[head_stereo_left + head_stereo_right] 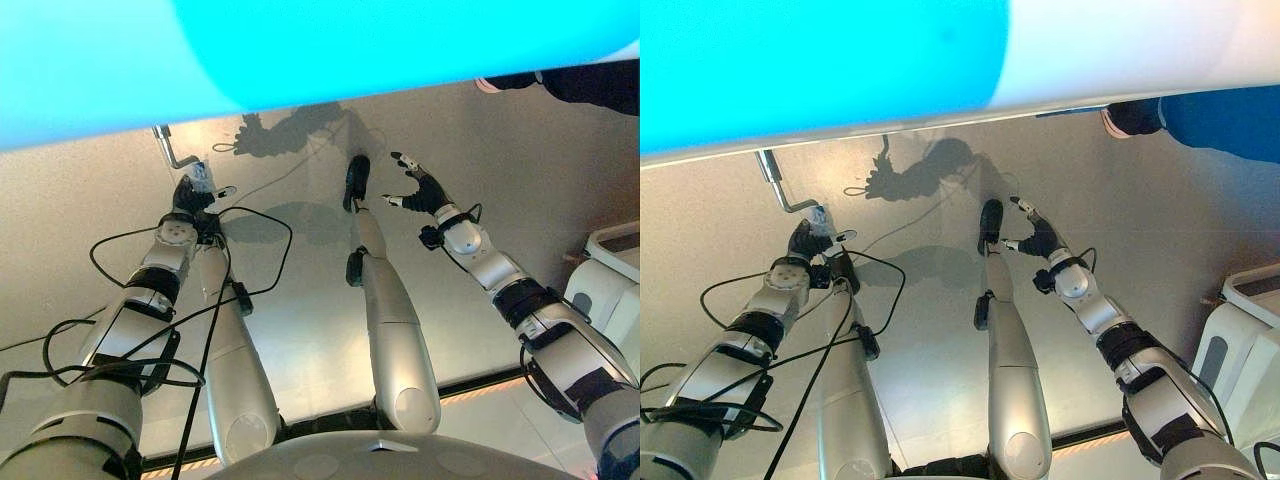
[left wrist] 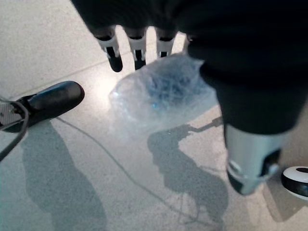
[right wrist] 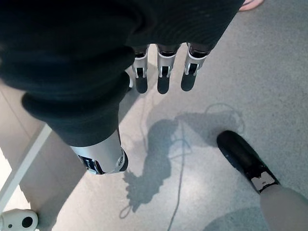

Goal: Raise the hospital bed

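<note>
The hospital bed (image 1: pixel 300 50) spans the far side as a wide cyan edge. Below it at the left a bent metal crank (image 1: pixel 168 146) hangs down, and its handle (image 1: pixel 201 178) is wrapped in clear plastic. My left hand (image 1: pixel 188 196) is right at that handle. In the left wrist view the wrapped handle (image 2: pixel 163 94) lies between the straight fingers (image 2: pixel 137 50) and the thumb (image 2: pixel 250 159), which are not curled round it. My right hand (image 1: pixel 425 190) hovers open over the floor to the right, fingers spread, holding nothing.
A person's shoe and dark blue trouser leg (image 1: pixel 1135 117) stand by the bed at the far right. White equipment (image 1: pixel 612 270) sits at the right edge. A pale bed frame part (image 3: pixel 24 159) runs beside my right hand. A white caster (image 2: pixel 296 180) rests on the floor.
</note>
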Tool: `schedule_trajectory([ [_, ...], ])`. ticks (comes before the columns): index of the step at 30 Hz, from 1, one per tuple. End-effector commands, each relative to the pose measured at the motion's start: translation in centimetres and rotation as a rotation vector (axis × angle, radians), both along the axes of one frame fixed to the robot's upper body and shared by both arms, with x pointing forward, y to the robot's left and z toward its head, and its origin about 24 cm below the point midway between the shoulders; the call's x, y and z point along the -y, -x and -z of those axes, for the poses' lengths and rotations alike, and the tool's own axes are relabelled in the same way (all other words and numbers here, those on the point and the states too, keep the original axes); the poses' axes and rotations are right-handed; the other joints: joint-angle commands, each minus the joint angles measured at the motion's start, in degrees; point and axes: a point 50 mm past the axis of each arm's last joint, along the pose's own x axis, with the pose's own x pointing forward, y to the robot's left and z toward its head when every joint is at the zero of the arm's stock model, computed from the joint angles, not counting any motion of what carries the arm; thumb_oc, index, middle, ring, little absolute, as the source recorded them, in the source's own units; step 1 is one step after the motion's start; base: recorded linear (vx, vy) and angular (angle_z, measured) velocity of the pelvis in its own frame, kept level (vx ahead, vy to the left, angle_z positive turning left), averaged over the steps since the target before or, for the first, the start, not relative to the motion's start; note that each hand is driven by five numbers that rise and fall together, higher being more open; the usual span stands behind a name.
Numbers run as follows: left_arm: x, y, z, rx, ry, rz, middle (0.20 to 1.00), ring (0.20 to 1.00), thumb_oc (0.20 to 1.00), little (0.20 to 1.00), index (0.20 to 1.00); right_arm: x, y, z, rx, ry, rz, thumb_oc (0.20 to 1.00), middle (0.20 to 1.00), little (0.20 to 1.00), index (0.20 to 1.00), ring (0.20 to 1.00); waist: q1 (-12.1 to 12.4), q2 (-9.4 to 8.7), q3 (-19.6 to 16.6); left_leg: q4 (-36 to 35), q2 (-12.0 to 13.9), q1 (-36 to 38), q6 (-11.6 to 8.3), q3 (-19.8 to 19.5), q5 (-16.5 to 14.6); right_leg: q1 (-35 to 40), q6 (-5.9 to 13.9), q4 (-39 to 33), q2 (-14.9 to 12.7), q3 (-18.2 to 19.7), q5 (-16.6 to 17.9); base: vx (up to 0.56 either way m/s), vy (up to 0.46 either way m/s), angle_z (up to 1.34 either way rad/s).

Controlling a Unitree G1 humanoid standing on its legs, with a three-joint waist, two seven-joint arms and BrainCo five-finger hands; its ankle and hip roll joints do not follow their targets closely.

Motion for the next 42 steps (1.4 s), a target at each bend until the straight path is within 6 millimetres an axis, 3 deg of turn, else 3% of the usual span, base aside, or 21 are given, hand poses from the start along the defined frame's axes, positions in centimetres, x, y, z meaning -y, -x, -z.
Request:
schedule_trajectory([
  [1, -1.19, 0.16, -0.83, 0.04, -0.014, -0.037, 1.0, 1.0, 1.0, 1.0, 1.0, 0.27, 0.98, 0.69, 0.002, -0.012, -0.002, 1.0, 1.0, 1.0, 1.0, 1.0, 0.9, -2.64, 0.33, 0.87, -2.39, -5.73, 5.35, -1.02, 4.79, -0.61, 3.96, 7.23, 0.61, 1.66, -6.8, 0.0, 0.0, 0.0],
  [21, -0.81, -0.02, -1.26, 0.068, -0.025, -0.023, 1.0, 1.0, 1.0, 1.0, 1.0, 0.23, 1.27, 1.06, -0.005, -0.019, -0.003, 1.0, 1.0, 1.0, 1.0, 1.0, 1.08, -2.6, 0.33, 0.98, -2.6, -5.97, 5.38, -1.24, 4.86, -0.64, 3.99, 7.18, 0.52, 1.72, -6.63, 0.0, 0.0, 0.0],
  [22, -0.75, -0.07, -1.33, 0.071, -0.02, -0.02, 0.805, 0.805, 0.805, 0.805, 0.805, 0.19, 1.28, 1.05, -0.004, -0.02, -0.005, 1.0, 1.0, 1.0, 1.0, 1.0, 1.1, -2.62, 0.33, 1.04, -2.59, -5.95, 5.38, -1.22, 4.86, -0.65, 3.98, 7.24, 0.56, 1.69, -6.63, 0.0, 0.0, 0.0],
  [23, -0.76, -0.06, -1.32, 0.069, -0.023, -0.018, 0.498, 0.498, 0.498, 0.498, 0.498, 0.18, 1.27, 0.99, -0.002, -0.02, -0.006, 1.0, 1.0, 1.0, 1.0, 1.0, 1.12, -2.59, 0.33, 0.96, -2.58, -5.93, 5.37, -1.18, 4.88, -0.65, 3.97, 7.2, 0.59, 1.71, -6.64, 0.0, 0.0, 0.0],
  [24, -0.81, -0.05, -1.33, 0.069, -0.024, -0.019, 0.438, 0.438, 0.438, 0.438, 0.438, 0.2, 1.28, 0.99, -0.002, -0.02, -0.007, 1.0, 1.0, 1.0, 1.0, 1.0, 1.11, -2.62, 0.33, 0.9, -2.61, -5.91, 5.38, -1.17, 4.9, -0.56, 4.0, 7.1, 0.6, 1.71, -6.64, 0.0, 0.0, 0.0],
  [25, -0.76, -0.06, -1.32, 0.069, -0.025, -0.018, 0.256, 0.256, 0.256, 0.256, 0.256, 0.21, 1.28, 1.0, -0.002, -0.019, -0.006, 1.0, 1.0, 1.0, 1.0, 1.0, 1.08, -2.64, 0.33, 0.86, -2.61, -5.91, 5.38, -1.18, 4.9, -0.52, 4.02, 7.06, 0.6, 1.7, -6.64, 0.0, 0.0, 0.0],
  [26, -0.86, -0.01, -1.29, 0.068, -0.027, -0.019, 0.2, 0.2, 0.2, 0.2, 0.2, 0.22, 1.28, 1.05, -0.005, -0.02, -0.005, 1.0, 1.0, 1.0, 1.0, 1.0, 1.08, -2.66, 0.33, 0.82, -2.6, -5.92, 5.41, -1.16, 4.91, -0.53, 4.02, 7.01, 0.62, 1.66, -6.66, 0.0, 0.0, 0.0],
  [35, -0.75, 0.12, -0.99, 0.061, -0.024, -0.016, 0.2, 0.2, 0.2, 0.2, 0.2, 0.33, 1.4, 1.34, -0.013, -0.013, -0.001, 1.0, 1.0, 1.0, 1.0, 1.0, 1.1, -2.75, 0.33, 0.66, -2.6, -5.9, 5.39, -1.18, 4.94, -0.57, 4.06, 6.93, 0.67, 1.65, -6.65, 0.01, 0.0, 0.0],
  [36, -0.76, 0.23, -0.76, 0.055, -0.022, -0.018, 0.2, 0.2, 0.2, 0.2, 0.2, 0.3, 1.51, 1.56, -0.02, -0.012, -0.003, 1.0, 1.0, 1.0, 1.0, 1.0, 1.18, -2.6, 0.33, 0.5, -2.4, -4.4, 4.97, -1.53, 3.37, 0.74, 4.52, 7.18, 0.86, 1.79, -8.14, 0.0, 0.0, 0.0],
  [37, -0.73, 0.08, -1.11, 0.068, -0.021, -0.017, 0.2, 0.2, 0.2, 0.2, 0.2, 0.27, 1.4, 1.29, -0.011, -0.014, -0.003, 1.0, 1.0, 1.0, 1.0, 1.0, 1.09, -2.73, 0.33, 0.62, -2.62, -5.94, 5.42, -1.19, 4.95, -0.72, 4.07, 7.0, 0.65, 1.67, -6.59, 0.0, 0.0, 0.0],
  [42, -0.74, 0.17, -0.96, 0.066, -0.019, -0.019, 0.2, 0.2, 0.2, 0.2, 0.2, 0.28, 1.53, 1.45, -0.015, -0.014, -0.004, 1.0, 1.0, 1.0, 1.0, 1.0, 1.23, -2.66, 0.33, 0.6, -2.68, -5.94, 5.4, -1.14, 5.02, -0.82, 4.04, 7.12, 0.51, 1.49, -6.62, 0.0, 0.0, 0.0],
])
